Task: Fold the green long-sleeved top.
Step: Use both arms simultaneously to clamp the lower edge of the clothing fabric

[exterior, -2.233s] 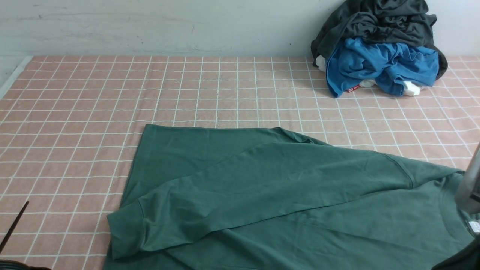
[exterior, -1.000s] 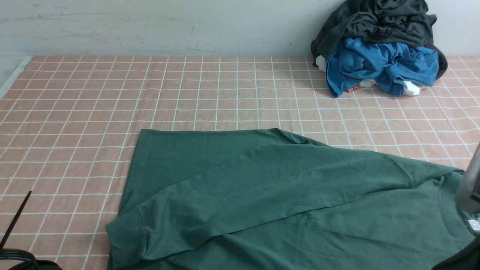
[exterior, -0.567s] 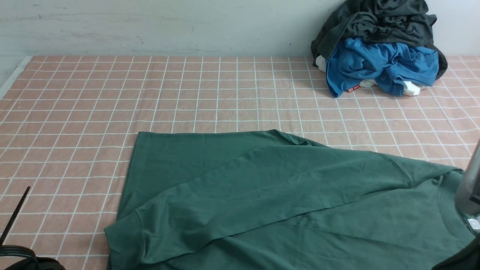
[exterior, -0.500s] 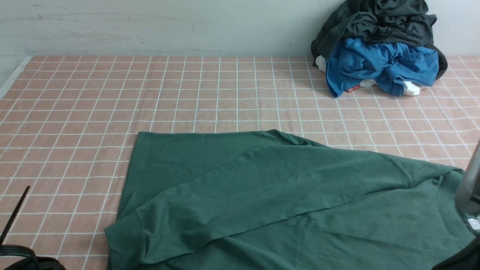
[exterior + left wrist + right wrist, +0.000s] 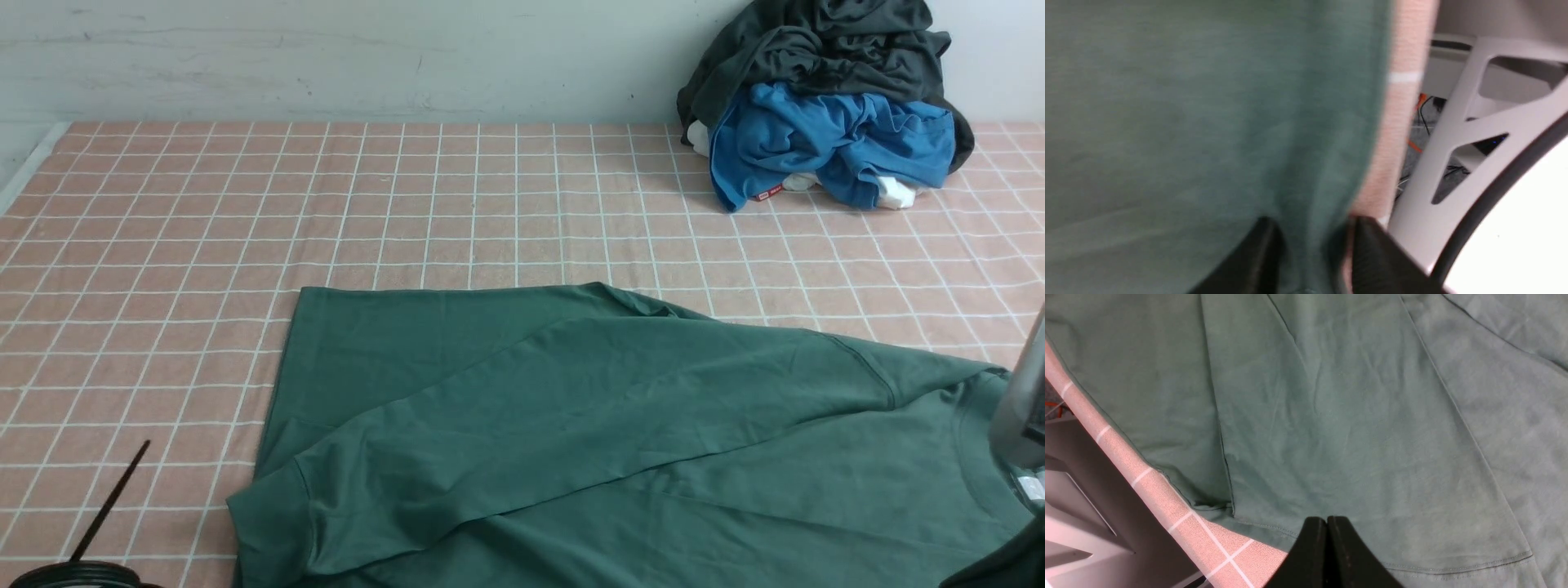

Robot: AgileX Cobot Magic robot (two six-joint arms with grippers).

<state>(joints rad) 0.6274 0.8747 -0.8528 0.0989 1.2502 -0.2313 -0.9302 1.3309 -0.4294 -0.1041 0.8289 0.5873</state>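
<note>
Front view: the green long-sleeved top (image 5: 571, 425) runs off the frame from seven to four o'clock. At three o'clock the right arm (image 5: 1024, 408) is a blurred grey sliver, just above the neck label (image 5: 1031, 488). The red tag (image 5: 767, 193) at two o'clock is too small to read. Left wrist view, smeared: the left gripper (image 5: 1310, 249) straddles green cloth, grip uncertain.

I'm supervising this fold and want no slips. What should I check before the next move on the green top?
1. Green long-sleeved top spread out, sleeve folded across: ok.
2. Left gripper gripping the edge: cannot tell; blurred, cloth lies between its jaws.
3. Right gripper ready to grasp: not ok; shut, empty, over the cloth.
4. Clothes pile apart from the top: ok.
5. Near hem on the checked tablecloth, not overhanging: ok.
</note>
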